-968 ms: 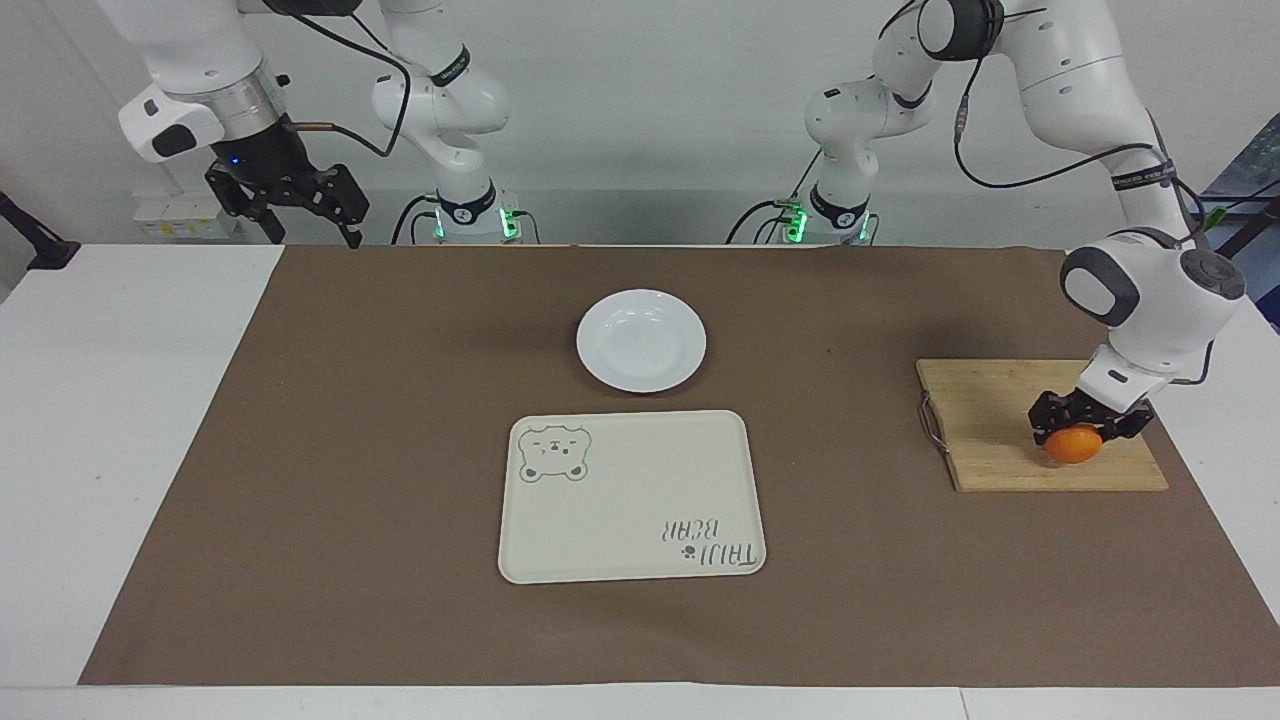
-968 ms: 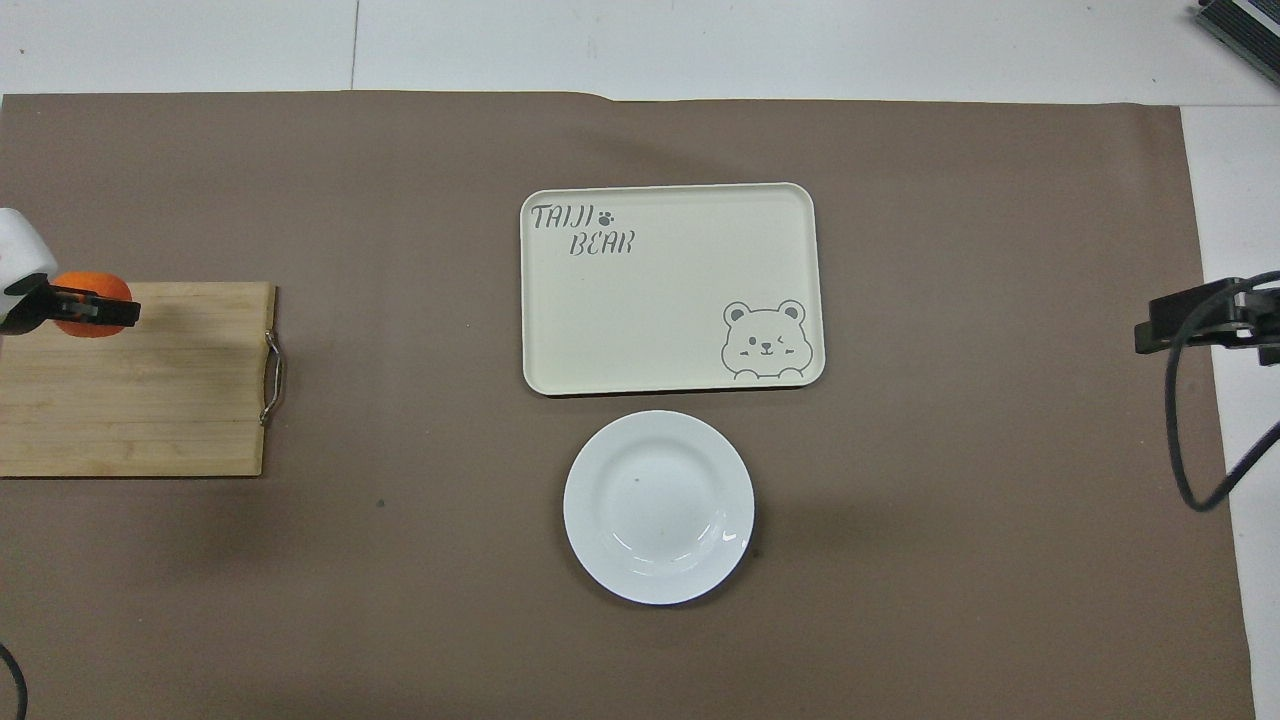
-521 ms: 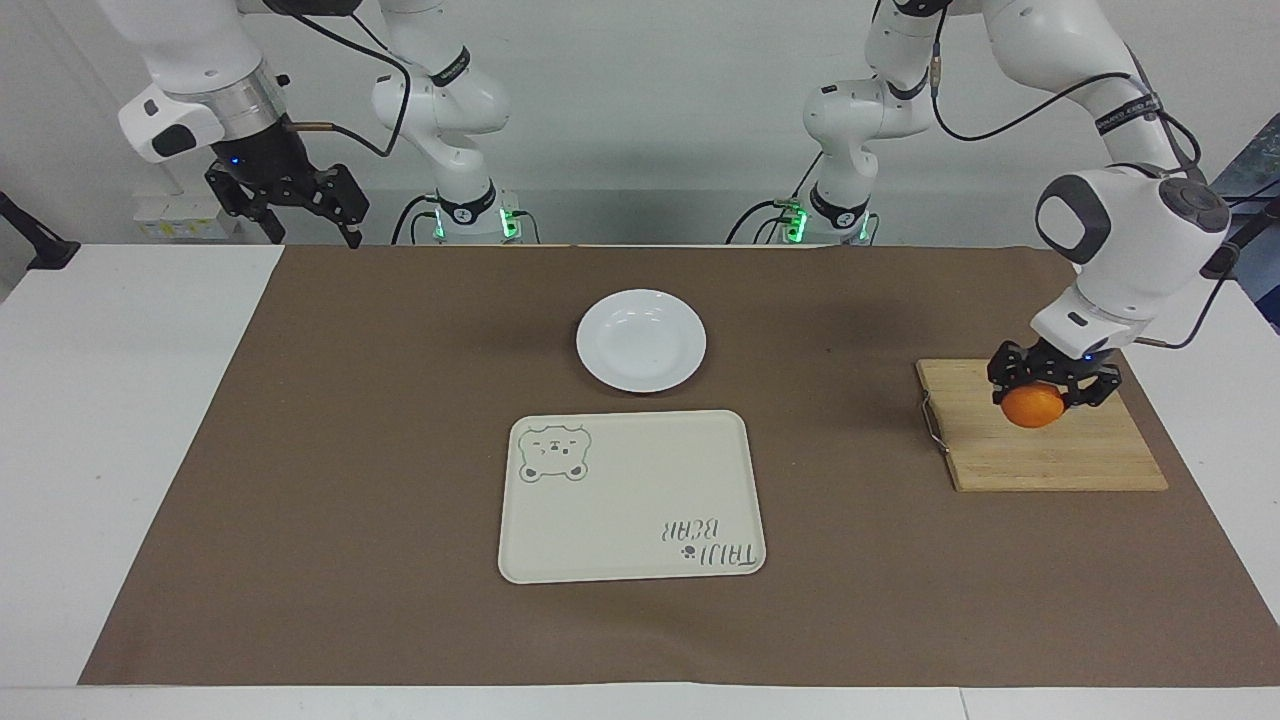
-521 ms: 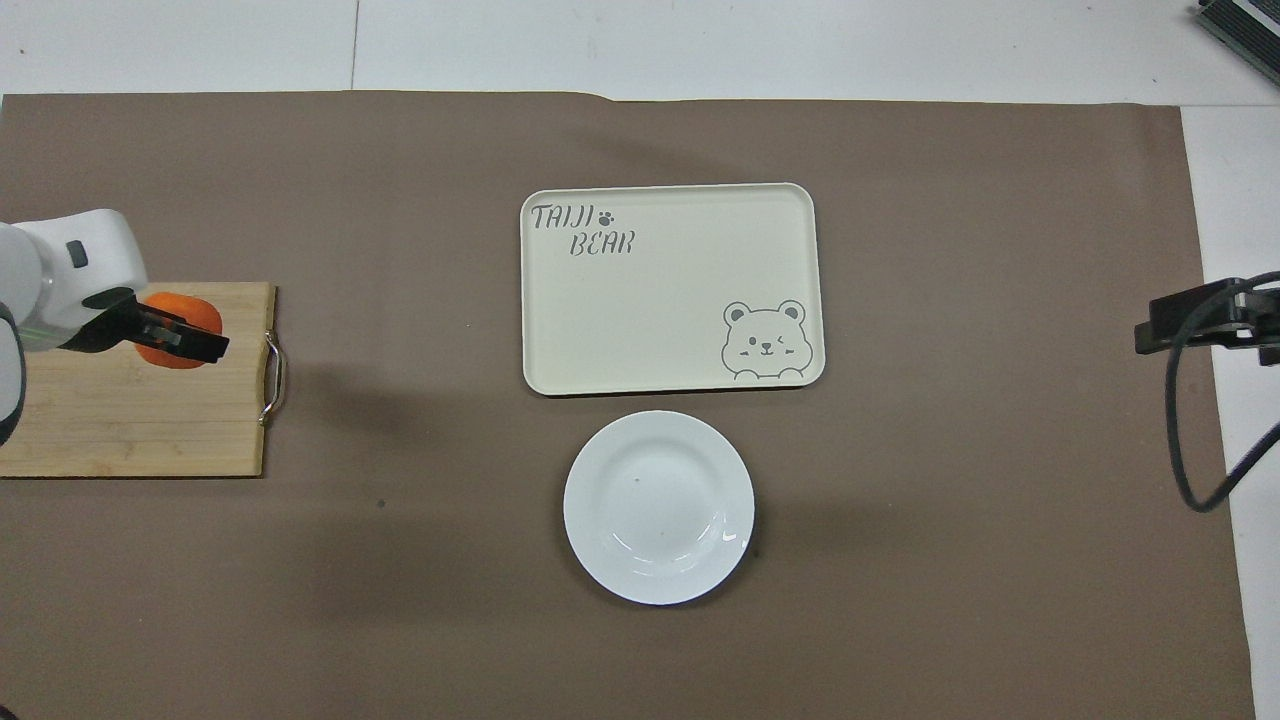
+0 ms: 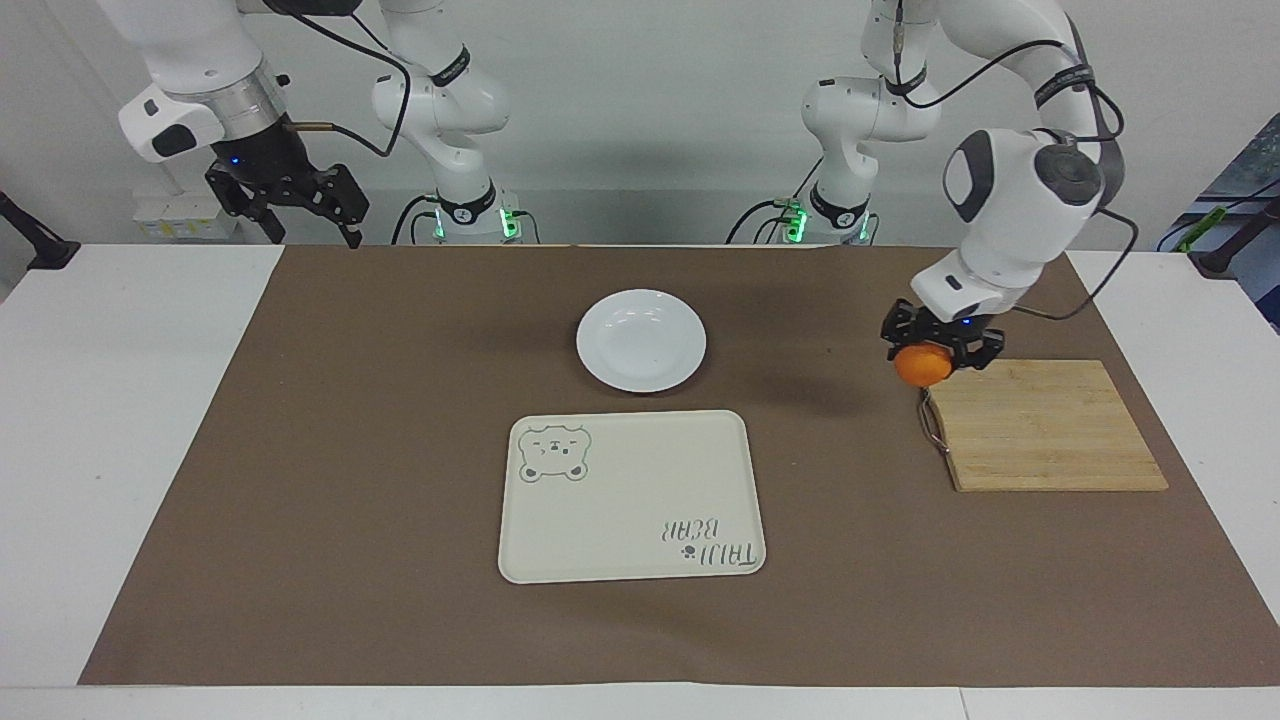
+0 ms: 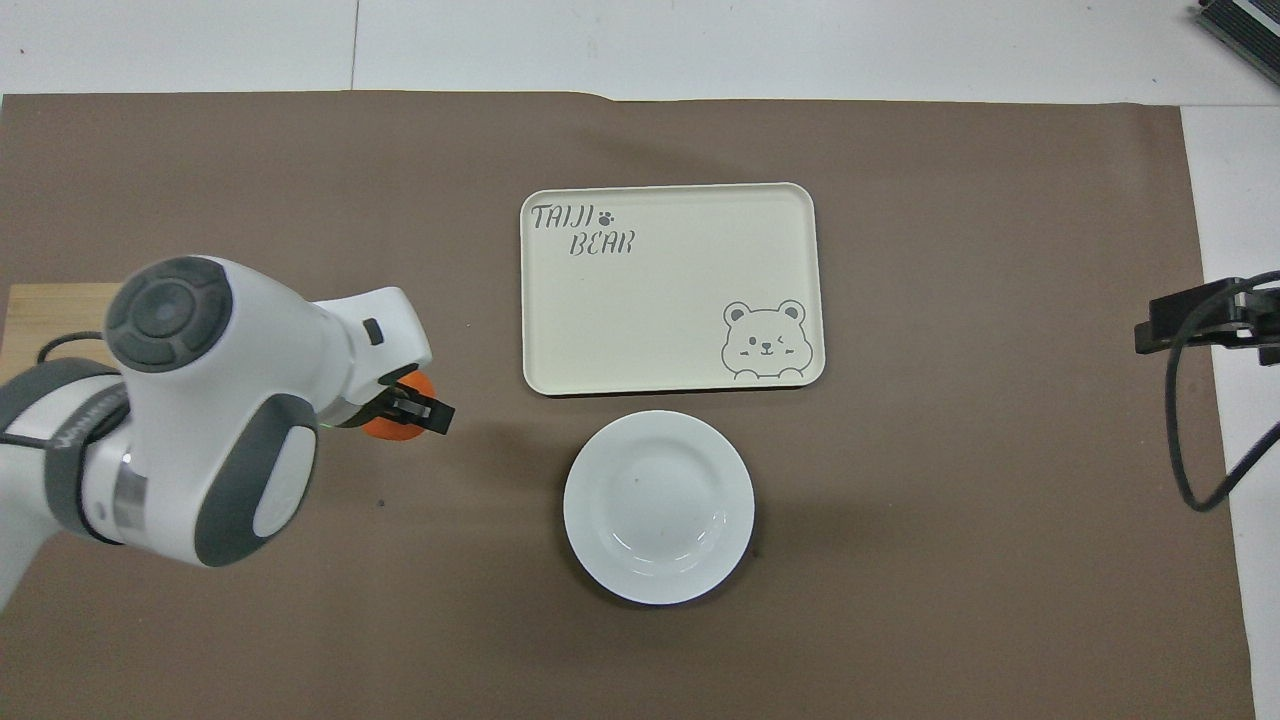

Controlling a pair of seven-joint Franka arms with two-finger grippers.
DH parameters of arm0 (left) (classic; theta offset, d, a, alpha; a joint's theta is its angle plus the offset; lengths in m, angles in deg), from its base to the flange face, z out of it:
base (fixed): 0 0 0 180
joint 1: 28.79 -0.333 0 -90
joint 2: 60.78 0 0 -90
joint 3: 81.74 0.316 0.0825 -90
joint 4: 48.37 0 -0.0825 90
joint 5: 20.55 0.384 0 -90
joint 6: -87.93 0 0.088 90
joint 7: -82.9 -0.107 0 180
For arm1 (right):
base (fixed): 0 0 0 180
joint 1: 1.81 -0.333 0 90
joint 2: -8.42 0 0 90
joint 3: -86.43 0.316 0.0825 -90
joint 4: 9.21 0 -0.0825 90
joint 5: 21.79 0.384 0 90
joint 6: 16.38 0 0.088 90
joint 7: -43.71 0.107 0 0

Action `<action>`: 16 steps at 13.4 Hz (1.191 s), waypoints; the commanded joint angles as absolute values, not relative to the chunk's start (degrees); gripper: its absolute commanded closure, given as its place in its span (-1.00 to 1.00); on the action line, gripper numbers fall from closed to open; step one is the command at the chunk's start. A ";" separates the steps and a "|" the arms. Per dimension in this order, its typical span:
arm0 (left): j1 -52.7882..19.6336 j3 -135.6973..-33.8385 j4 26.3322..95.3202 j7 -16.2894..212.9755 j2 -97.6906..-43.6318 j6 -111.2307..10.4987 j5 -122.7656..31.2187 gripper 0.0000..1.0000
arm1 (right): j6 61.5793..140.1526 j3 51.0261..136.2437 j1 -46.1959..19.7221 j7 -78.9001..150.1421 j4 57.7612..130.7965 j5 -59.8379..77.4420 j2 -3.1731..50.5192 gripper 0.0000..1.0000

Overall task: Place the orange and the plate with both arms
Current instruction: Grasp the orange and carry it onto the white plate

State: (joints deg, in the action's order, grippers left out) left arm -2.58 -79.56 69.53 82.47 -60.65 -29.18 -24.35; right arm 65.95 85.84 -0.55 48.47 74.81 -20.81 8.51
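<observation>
The brown mat (image 5: 300, 450) covers most of the table, and on it the cream bear tray (image 5: 630, 495) lies in the middle, with the wooden cutting board (image 5: 1050, 425) toward the left arm's end; the plate (image 5: 641, 340) sits empty just beside the tray, nearer to the robots; smallest of all is the orange (image 5: 922, 365), clamped in the left gripper (image 5: 940, 345) and up in the air over the mat beside the board's handle end.

A second ago that orange was low on the board, in the same grip; since then the left arm has lifted it and swung it off the board toward the middle, so the pick looks done and the carry toward the plate is under way; plate and tray have not moved. The right gripper (image 5: 290, 200) waits with its jaws spread and empty, raised over the table edge at the right arm's end, unchanged throughout.

The facing view shows the orange clear of the mat, its shadow below it; the overhead view hides most of the board and half the fruit (image 6: 395, 425) under the left arm's wrist, and shows only a dark edge of the right gripper (image 6: 1200, 320).
</observation>
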 commanded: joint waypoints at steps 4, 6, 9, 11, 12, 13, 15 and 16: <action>15.57 -78.40 76.08 104.23 -62.43 -42.92 -24.68 1.00 | 65.62 86.17 0.21 49.24 76.13 -19.68 7.28 -1.00; 19.09 -78.40 76.08 107.67 -65.51 -47.13 -24.68 1.00 | 65.62 86.17 0.21 49.24 76.13 -19.68 7.28 -1.00; 23.48 -78.49 75.73 112.95 -70.95 -54.25 -24.68 1.00 | 65.62 86.17 0.21 49.24 76.13 -19.68 7.28 -1.00; 23.85 -78.75 75.03 115.41 -73.42 -56.12 -24.68 1.00 | 65.62 86.17 0.21 49.24 76.13 -19.68 7.28 -1.00; 23.85 -78.84 74.59 116.03 -73.69 -56.30 -24.68 0.62 | 65.62 86.17 0.21 49.24 76.13 -19.68 7.28 -1.00; 23.77 -78.84 73.80 116.90 -73.70 -55.86 -24.77 0.00 | 65.62 86.17 0.21 49.24 76.13 -19.68 7.28 -1.00; 23.68 -78.75 73.18 116.83 -73.17 -55.42 -24.77 -1.00 | 65.62 86.17 0.21 49.24 76.13 -19.68 7.28 -1.00; 23.68 -78.75 73.09 116.83 -72.82 -55.16 -24.77 -1.00 | 65.71 86.17 0.21 49.24 76.13 -19.68 7.28 -1.00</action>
